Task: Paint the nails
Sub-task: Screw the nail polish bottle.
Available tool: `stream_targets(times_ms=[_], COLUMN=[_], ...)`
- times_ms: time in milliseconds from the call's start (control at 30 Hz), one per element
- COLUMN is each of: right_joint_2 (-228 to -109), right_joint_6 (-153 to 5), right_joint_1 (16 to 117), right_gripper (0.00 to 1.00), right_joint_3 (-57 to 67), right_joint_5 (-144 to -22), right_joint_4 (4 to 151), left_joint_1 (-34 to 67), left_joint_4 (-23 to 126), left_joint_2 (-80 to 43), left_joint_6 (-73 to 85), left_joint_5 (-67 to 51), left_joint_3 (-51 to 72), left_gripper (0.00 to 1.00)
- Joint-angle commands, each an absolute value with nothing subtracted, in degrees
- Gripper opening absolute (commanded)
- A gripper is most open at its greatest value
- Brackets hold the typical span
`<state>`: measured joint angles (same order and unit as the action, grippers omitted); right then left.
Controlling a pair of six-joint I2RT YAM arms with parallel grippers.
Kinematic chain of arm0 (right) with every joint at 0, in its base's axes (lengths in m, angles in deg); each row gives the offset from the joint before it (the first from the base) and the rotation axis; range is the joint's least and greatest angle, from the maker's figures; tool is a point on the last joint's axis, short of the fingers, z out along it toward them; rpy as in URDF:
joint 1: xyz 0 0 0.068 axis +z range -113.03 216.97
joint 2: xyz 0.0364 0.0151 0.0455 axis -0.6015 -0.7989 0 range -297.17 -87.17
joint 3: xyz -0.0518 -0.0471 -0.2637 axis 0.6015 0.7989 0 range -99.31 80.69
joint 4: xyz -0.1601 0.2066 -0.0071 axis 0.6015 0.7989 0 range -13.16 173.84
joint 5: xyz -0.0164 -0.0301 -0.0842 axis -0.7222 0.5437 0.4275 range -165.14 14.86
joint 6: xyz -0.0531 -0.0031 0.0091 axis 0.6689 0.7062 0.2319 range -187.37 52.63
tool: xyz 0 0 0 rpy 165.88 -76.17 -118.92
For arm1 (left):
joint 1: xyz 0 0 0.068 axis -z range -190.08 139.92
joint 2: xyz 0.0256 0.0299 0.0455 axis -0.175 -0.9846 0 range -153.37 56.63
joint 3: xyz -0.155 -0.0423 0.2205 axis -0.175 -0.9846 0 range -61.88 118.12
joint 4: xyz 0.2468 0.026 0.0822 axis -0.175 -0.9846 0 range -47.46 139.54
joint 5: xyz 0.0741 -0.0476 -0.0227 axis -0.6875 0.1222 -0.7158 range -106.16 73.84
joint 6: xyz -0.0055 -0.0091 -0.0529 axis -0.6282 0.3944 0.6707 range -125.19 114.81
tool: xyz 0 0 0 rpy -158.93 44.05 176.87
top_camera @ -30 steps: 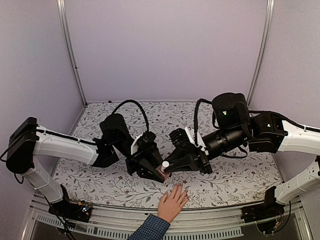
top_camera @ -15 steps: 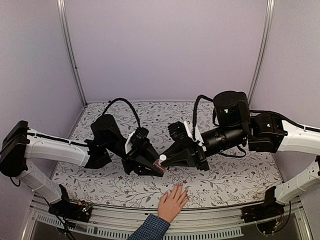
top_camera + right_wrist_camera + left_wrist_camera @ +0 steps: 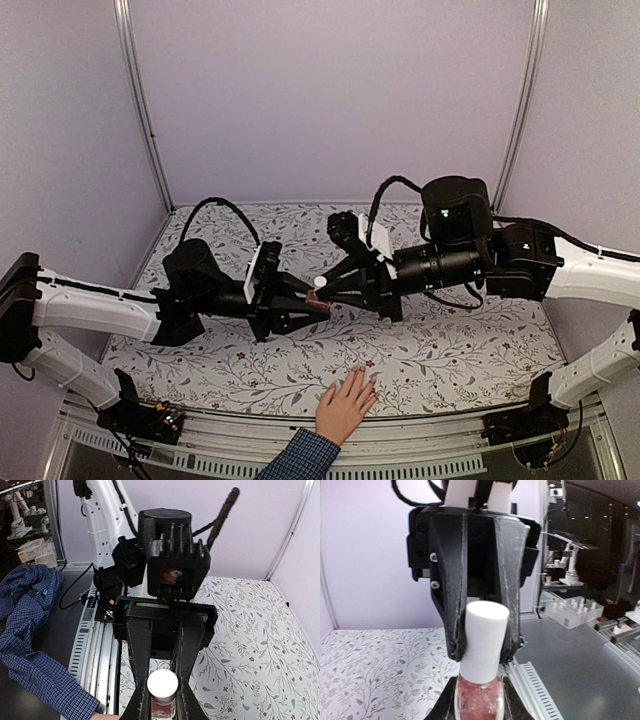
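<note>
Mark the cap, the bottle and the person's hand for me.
cap (image 3: 485, 640), left wrist view, middle of its white side.
bottle (image 3: 479, 705), left wrist view, pink glass body below the cap.
person's hand (image 3: 346, 405), top external view, back of the hand.

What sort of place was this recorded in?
Most likely a robotics lab work cell: a floral-covered table enclosed by plain lilac panels on metal posts, and the left wrist view shows another small robot arm standing outside the cell.
</note>
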<state>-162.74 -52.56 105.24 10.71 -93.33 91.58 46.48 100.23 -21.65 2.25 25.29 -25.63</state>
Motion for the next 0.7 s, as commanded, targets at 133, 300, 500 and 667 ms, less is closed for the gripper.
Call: stream_targets(times_ms=[133, 300, 500, 667], right_joint_2=[-168.03, -169.27, -170.02, -170.07], right_joint_6=[-60.9, -64.21, -69.94, -72.01], right_joint_1=[105.49, 105.11, 104.52, 104.3], right_gripper=[0.0, 0.0, 0.02, 0.12], right_joint_3=[11.91, 12.14, 12.81, 12.43], right_joint_5=[-86.72, -83.4, -79.23, -78.71], right_joint_4=[90.56, 88.93, 86.89, 86.95], left_joint_1=[46.47, 47.09, 48.0, 48.44], left_joint_4=[110.02, 110.51, 110.74, 107.9], left_joint_2=[-20.07, -20.47, -22.01, -22.48], left_joint_6=[0.86, -0.29, -1.96, -2.82], left_joint_5=[-1.04, -8.4, -15.04, -17.72], left_joint_3=[-26.07, -26.38, -26.15, -25.36], left_gripper=[0.0, 0.0, 0.0, 0.0])
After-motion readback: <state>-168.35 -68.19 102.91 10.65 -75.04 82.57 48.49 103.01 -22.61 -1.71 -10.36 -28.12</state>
